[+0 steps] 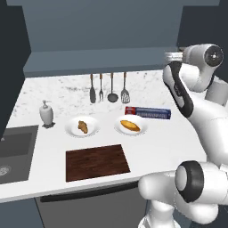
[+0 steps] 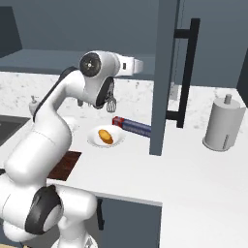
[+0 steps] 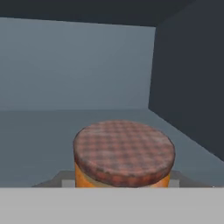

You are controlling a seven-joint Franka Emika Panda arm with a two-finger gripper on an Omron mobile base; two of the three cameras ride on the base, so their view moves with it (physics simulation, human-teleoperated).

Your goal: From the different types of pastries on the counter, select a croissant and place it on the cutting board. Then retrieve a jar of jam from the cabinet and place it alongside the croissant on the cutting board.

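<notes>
Left base view: two plated pastries (image 1: 82, 126), one cutting board (image 1: 97, 162); end effector's state unclear beside one jar of jam (image 3: 123, 155).

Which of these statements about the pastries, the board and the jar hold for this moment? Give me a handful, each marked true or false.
1. The lumpy dark-brown croissant lies on a white plate. True.
2. The dark-brown wooden cutting board carries the croissant. False: the board is bare.
3. The smooth orange-yellow loaf sits on its own white plate, right of the croissant in the left base view. True.
4. The orange jar with a chequered brownish lid stands on the white speckled counter. False: the hand view shows it on a grey shelf between dark cabinet walls.
5. The blue and red box lies on the cutting board. False: it lies on the counter behind the loaf's plate.
</notes>
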